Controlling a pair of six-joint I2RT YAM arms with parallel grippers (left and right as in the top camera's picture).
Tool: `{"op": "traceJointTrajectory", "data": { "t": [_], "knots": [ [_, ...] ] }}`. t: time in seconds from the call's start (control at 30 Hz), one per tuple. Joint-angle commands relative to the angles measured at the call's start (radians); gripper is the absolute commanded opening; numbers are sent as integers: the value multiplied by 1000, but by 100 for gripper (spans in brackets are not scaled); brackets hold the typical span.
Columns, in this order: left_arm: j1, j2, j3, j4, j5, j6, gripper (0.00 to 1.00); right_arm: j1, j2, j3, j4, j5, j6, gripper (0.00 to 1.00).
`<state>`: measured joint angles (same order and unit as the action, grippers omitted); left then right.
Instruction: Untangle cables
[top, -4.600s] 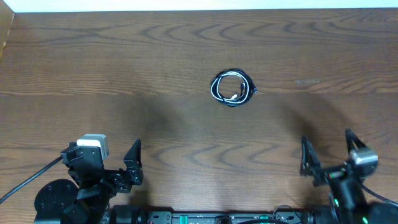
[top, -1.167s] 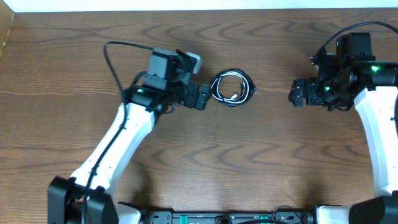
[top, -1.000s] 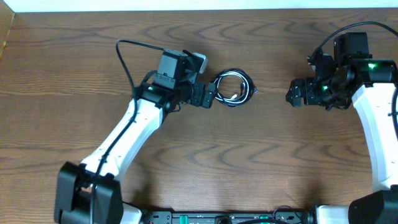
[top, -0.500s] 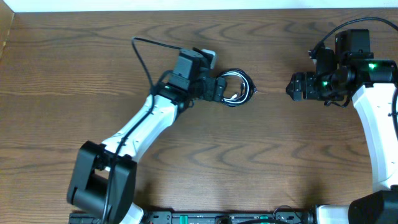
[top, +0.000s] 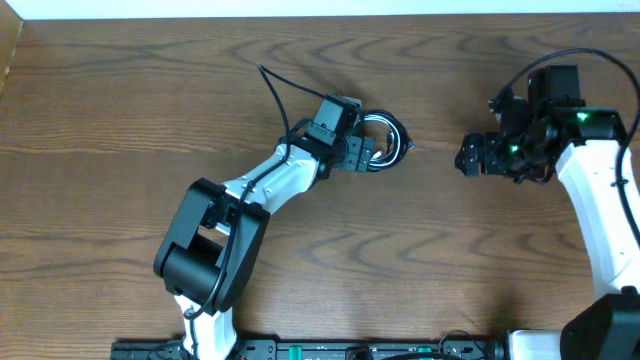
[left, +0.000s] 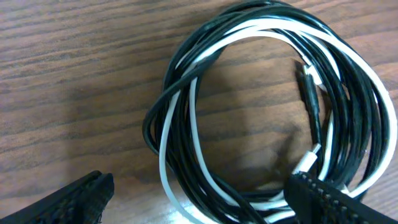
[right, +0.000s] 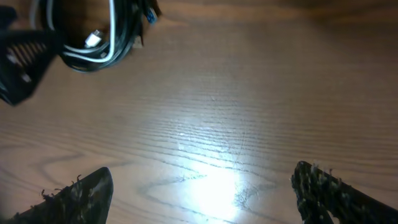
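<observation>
The cables (top: 385, 138) lie as one small coil of white and black cord on the wooden table, above its middle. In the left wrist view the coil (left: 261, 118) fills the frame, white and black loops wound together, a small plug inside the ring. My left gripper (top: 366, 150) is open at the coil's left side, its fingertips (left: 199, 199) either side of the near loops. My right gripper (top: 468, 156) is open and empty, well to the right of the coil. In the right wrist view (right: 202, 193) the coil (right: 99, 37) sits far up left.
The wooden table (top: 320, 260) stretches all round. The left arm's own black wire (top: 285, 95) arches above the table left of the coil. A light wall edge (top: 300, 8) runs along the far side.
My left arm has swung from the near left up to the coil and reached its left side. My right arm has come down to the right of the coil and edged slightly left.
</observation>
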<state>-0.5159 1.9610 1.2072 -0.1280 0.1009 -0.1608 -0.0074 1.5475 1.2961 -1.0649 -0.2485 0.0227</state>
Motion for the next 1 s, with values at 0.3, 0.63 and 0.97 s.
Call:
{"op": "traceJointTrajectory", "data": {
  "t": [0.3, 0.63, 0.97],
  "knots": [
    [4, 9, 34, 18, -26, -14, 58, -4, -2, -114, 70, -6, 21, 89],
    [4, 41, 34, 26, -1, -18, 53, -4, -3, -114, 69, -35, 21, 90],
    [4, 64, 34, 48, 26, -25, 53, -4, -3, -114, 63, -35, 21, 90]
  ]
}}
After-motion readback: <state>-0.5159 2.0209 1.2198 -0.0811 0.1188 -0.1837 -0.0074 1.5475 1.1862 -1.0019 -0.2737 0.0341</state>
